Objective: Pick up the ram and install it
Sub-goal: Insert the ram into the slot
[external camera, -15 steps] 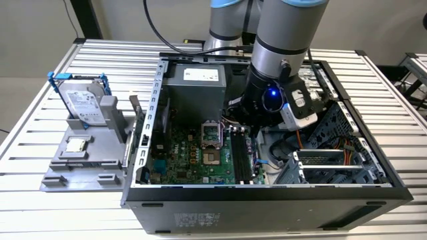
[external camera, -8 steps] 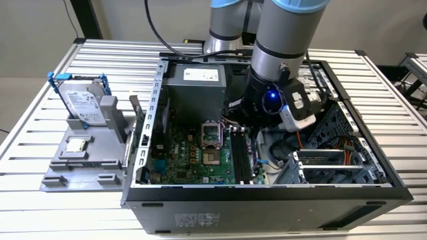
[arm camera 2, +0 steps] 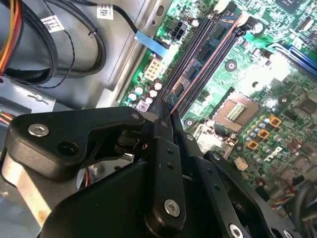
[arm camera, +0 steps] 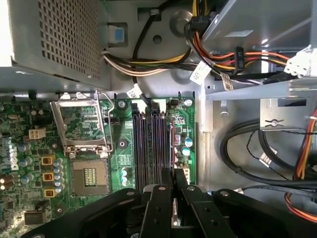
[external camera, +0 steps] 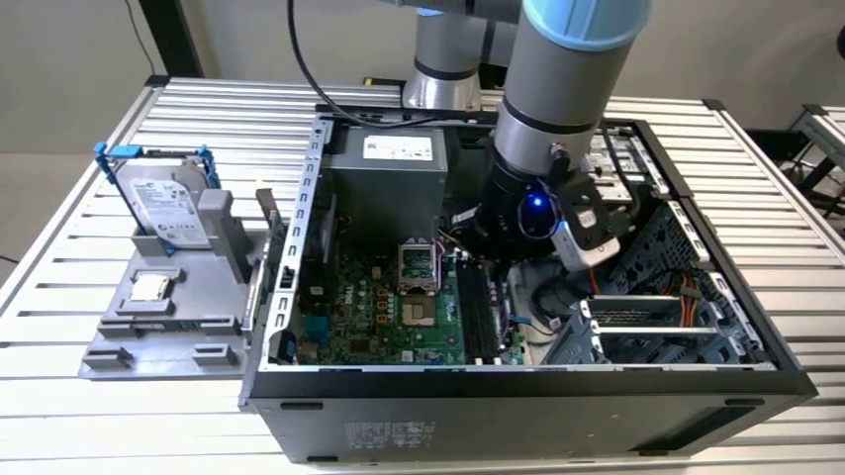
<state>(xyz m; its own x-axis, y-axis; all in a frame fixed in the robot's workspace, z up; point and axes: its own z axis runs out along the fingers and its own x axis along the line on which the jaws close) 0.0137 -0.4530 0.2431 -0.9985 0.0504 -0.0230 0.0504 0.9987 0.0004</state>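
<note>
while the arm reaches down into the computer case (external camera: 739,327), the gripper (arm camera 2: 166,116) is closed on the ram (arm camera 2: 174,97) above the memory slots (arm camera: 151,144).

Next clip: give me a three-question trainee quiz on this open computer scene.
1. True or false: the hard drive lies inside the computer case.
2. The claw is above: A) memory slots B) power supply C) grey tray.
3. Fill in: the claw is shut on the ___.
Key: 1 false; 2 A; 3 ram.
</note>
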